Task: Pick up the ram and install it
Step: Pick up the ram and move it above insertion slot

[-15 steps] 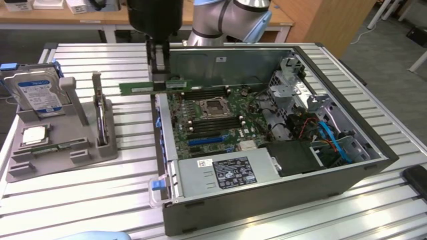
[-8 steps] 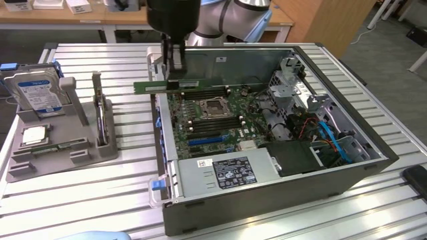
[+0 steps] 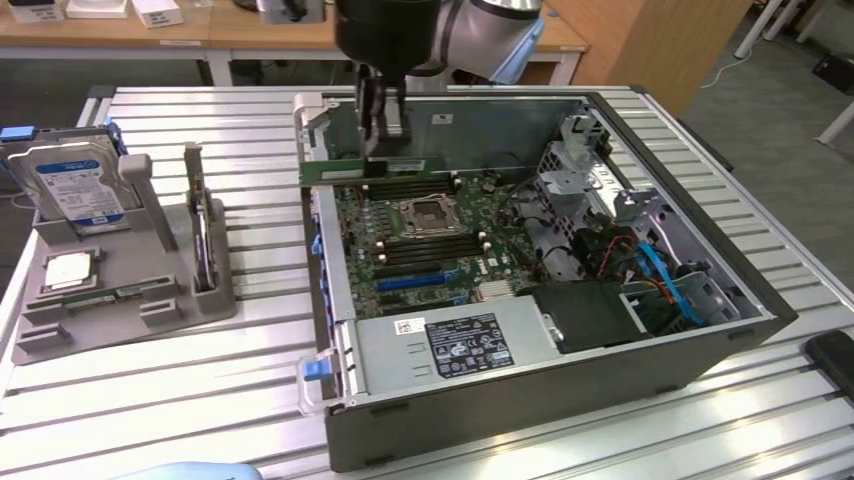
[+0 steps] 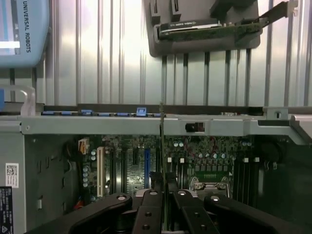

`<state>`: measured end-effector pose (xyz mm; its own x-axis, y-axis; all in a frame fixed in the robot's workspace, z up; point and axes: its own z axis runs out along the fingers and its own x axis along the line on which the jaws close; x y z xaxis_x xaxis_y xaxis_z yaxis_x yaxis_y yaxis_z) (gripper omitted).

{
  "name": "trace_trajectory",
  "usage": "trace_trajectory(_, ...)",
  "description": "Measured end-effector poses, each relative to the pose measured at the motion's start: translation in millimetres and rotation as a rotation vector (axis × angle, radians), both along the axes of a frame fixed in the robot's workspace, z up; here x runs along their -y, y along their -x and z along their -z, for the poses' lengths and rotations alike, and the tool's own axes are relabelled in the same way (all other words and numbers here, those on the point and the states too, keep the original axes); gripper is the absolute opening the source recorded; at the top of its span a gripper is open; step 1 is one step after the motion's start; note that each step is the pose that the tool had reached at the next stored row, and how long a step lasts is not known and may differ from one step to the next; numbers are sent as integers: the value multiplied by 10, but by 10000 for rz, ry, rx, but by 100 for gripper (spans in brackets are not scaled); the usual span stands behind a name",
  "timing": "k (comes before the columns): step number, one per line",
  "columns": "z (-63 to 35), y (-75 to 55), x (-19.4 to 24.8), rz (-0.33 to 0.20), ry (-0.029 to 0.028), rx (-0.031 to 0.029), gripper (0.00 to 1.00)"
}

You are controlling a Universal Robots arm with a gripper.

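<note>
End effector [image 3: 379,138]: closed narrowly on the top edge of the green stick, upper centre of the exterior frame.
Ram [image 3: 400,169]: held upright on its long edge and level, over the motherboard [image 3: 400,235] at the upper side of the open computer case [image 3: 694,335].
Contact: hangs well above the slots, not touching them.
Handling: judged light, stiff, thin and fragile; best pinched mid-length on the bare edge, clear of chips and contacts.
Worktop [image 3: 200,120]: carries a grey holder [image 3: 120,300] with a hard drive [image 3: 80,185] at left of the frame.
</note>
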<state>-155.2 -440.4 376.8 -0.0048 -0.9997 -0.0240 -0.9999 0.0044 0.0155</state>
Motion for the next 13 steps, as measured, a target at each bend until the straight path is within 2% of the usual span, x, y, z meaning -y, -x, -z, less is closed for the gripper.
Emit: trace_trajectory(13, 0, -460, -13, -1, -1, -40, 14)
